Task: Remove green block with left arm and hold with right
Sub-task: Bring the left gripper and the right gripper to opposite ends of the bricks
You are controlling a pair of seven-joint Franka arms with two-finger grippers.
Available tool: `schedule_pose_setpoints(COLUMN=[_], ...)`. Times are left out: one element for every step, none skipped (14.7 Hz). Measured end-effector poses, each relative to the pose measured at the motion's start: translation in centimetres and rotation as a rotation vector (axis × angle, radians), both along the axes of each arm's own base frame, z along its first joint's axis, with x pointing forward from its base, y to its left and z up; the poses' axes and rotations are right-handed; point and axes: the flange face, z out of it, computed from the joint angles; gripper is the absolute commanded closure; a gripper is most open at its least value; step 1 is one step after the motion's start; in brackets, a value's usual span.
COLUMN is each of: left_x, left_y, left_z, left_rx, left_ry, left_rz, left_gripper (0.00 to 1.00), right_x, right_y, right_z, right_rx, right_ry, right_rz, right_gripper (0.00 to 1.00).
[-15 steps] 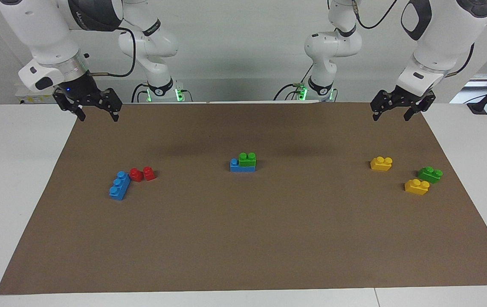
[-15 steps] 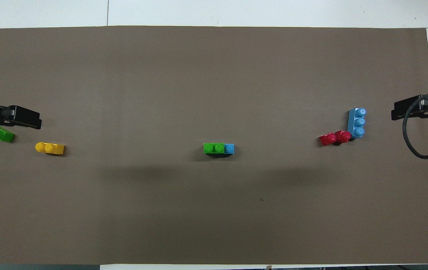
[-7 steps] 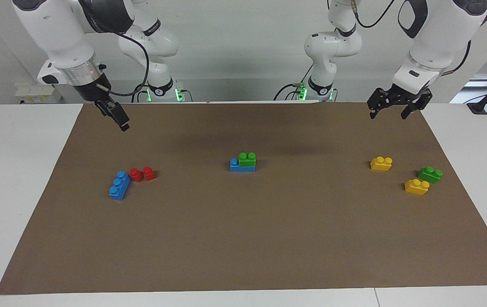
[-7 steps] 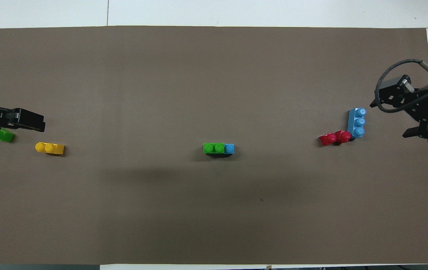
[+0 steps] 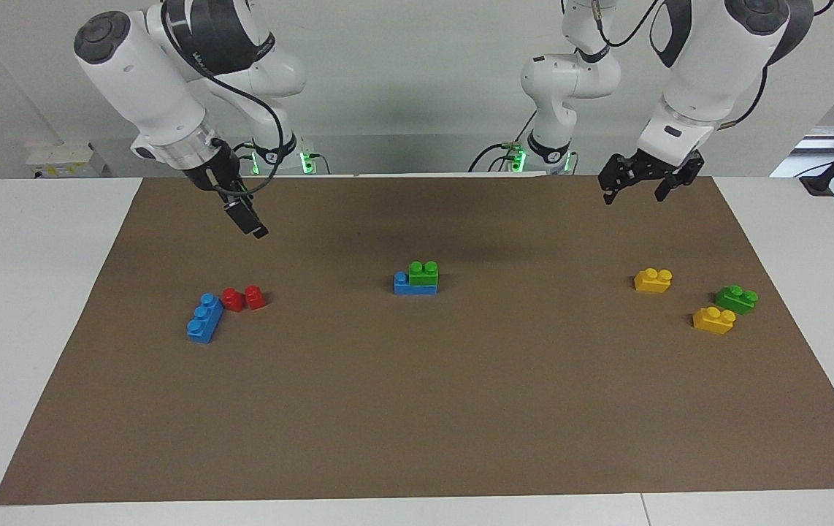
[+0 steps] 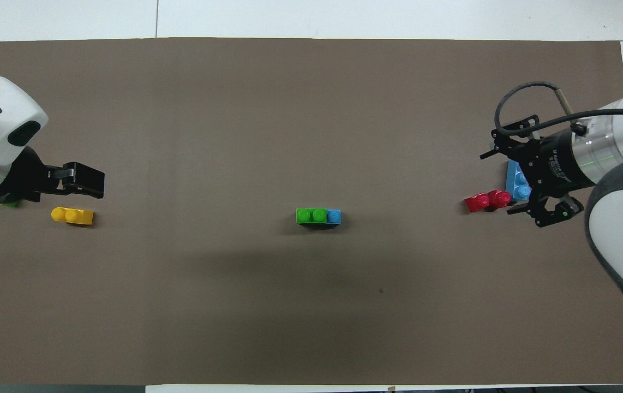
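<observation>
Nothing is done yet: the green block (image 5: 424, 273) sits stacked on a blue brick (image 5: 410, 286) mid-mat, while the left gripper (image 5: 640, 186) and right gripper (image 5: 245, 219) hover apart, wide and empty

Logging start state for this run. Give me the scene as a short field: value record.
target: green block stacked on a blue brick, mid-mat
spare green block: beside two yellow bricks at the left arm's end
right arm's end: loose blue brick, two red bricks
left gripper: open, empty, raised over the mat
right gripper: open, empty, raised over the mat
contact: none yet
</observation>
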Motion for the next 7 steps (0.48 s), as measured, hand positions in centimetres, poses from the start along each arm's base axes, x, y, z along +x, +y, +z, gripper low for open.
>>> schedule_pose_setpoints(left_x=[-0.3, -0.5, -0.8, -1.1, -1.5, -2.0, -2.6], left_y=[-0.7, -1.3, -2.0, -2.8, -3.8, -4.9, -6.1], left_z=[-0.1, -0.1, -0.1, -0.2, -0.4, -0.7, -1.0], left_rx=[-0.002, -0.004, -0.007, -0.008, -0.005, 0.001, 0.009], left_ry=[0.002, 0.004, 0.006, 0.009, 0.013, 0.018, 0.021], left_rz=[0.02, 0.043, 0.071, 0.106, 0.145, 0.186, 0.232], left_gripper=[0.0, 0.0, 0.0, 0.0, 0.0, 0.0, 0.0], right_x=[0.1, 0.1, 0.2, 0.3, 0.3, 0.3, 0.3], right_y=[0.5, 1.0, 1.6, 2.1, 2.9, 3.8, 4.7], right_z=[-0.9, -1.9, -2.8, -3.6, -4.4, -5.1, -6.2], right_rx=[0.021, 0.037, 0.046, 0.049, 0.048, 0.047, 0.047], right_ry=[0.018, 0.038, 0.059, 0.08, 0.101, 0.118, 0.127], right_rz=[-0.05, -0.102, -0.154, -0.192, -0.214, -0.233, -0.255], right_gripper=[0.0, 0.0, 0.0, 0.0, 0.0, 0.0, 0.0])
